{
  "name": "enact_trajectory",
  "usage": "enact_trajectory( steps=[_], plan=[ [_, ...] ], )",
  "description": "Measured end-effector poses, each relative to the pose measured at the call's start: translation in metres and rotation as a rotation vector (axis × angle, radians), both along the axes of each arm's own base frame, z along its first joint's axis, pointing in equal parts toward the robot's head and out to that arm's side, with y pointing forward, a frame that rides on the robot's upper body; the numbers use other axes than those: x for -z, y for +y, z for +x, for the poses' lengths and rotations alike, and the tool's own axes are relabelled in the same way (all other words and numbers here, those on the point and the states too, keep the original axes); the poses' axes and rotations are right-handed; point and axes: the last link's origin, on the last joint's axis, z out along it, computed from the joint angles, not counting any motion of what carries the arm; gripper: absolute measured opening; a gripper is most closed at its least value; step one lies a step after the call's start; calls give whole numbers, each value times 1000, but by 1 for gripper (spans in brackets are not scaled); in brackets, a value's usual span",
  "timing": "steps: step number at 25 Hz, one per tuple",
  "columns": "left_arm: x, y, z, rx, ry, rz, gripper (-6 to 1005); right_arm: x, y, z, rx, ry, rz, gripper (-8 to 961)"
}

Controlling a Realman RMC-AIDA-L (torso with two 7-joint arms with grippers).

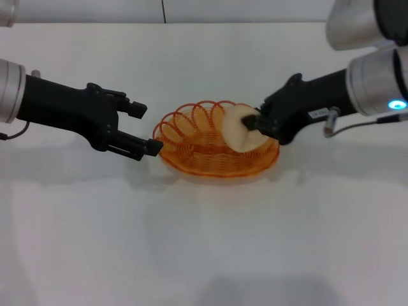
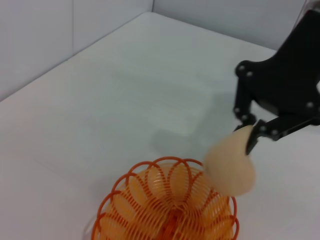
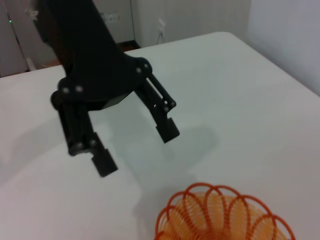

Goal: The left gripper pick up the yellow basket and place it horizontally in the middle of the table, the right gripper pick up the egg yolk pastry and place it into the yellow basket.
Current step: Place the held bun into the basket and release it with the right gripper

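Yellow basket (image 1: 217, 143) rests on the table (image 1: 204, 242); right end effector (image 1: 252, 124) grips the egg yolk pastry (image 1: 237, 127); left end effector (image 1: 145, 128) gapes wide.

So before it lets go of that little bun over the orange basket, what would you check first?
1. The yellow basket sits flat on the table, near its middle: ok.
2. The left gripper is open and off the basket, just beside its rim: ok.
3. The right gripper is shut on the egg yolk pastry: ok.
4. The pastry is above the basket's inside, not past the rim: ok in the head view; in the left wrist view it hangs near the rim, so cannot tell for sure.
5. Nothing else lies in the basket: ok as far as shows.
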Motion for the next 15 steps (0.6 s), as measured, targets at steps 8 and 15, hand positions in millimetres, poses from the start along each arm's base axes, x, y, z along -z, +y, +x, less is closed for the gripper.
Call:
enact_trajectory(
  steps=[8,15],
  plan=[
    [1,0,2,8,-5,-1,875,23,16,-7,-9,3,26,38],
    [0,1,2,7,-7,4,875,35,19,-10,-21,-3,22,37]
  ],
)
